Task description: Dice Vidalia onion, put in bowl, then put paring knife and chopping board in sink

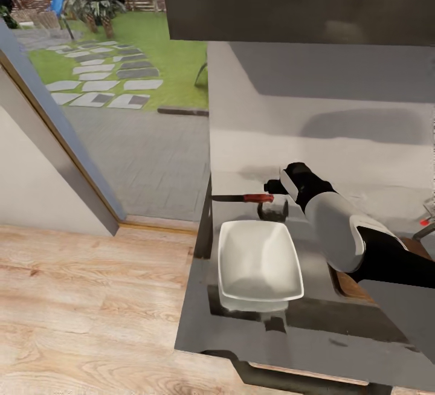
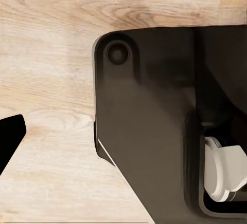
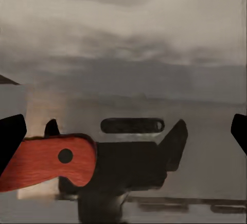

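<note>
Right tool (image 1: 270, 191) open at paring knife's red handle, not yet holding it, above table (image 1: 199, 316) behind bowl (image 1: 258, 265). Once gripped, keep blade level, carry right toward sink, release low.

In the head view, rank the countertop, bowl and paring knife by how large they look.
1. countertop, largest by far
2. bowl
3. paring knife, smallest; it lies farther from the camera and its handle end meets the right gripper, so it is partly hidden.

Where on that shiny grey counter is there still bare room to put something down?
Bare glossy grey countertop lies in front of the white squarish bowl. Crowded: bowl, right hand and brown wooden board sit close together.
</note>
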Controlling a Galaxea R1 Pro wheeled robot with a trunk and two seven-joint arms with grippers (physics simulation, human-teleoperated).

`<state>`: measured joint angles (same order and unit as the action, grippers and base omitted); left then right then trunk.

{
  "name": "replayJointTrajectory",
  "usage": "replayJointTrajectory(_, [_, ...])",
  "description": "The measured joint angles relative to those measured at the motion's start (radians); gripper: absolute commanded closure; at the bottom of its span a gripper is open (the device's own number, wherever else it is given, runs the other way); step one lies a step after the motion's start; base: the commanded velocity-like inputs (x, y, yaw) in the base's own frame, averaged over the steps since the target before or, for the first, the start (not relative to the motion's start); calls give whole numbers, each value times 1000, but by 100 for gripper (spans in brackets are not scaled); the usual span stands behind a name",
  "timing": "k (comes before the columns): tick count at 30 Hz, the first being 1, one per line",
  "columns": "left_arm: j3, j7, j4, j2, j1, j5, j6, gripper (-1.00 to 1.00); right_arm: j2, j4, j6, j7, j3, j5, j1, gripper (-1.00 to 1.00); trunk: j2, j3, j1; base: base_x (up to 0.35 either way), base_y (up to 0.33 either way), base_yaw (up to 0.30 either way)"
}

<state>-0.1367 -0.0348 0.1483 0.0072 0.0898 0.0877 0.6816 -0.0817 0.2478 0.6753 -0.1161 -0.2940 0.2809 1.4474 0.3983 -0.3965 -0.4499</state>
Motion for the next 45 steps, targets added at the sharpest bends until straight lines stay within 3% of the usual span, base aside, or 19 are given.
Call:
replayJointTrajectory(11, [0, 0, 0, 0, 0, 0, 0, -100, 0, 0, -8, 0, 0, 0, -1, -100, 0, -4, 0, -304, 0, 0])
replayJointTrajectory(20, [0, 0, 0, 0, 0, 0, 0, -100, 0, 0, -8, 0, 0, 0, -1, -100, 0, -14, 0, -32, 0, 0])
replayJointTrajectory(45, [0, 0, 0, 0, 0, 0, 0, -100, 0, 0, -8, 0, 1, -1, -1, -100, 0, -16, 0, 159, 0, 0])
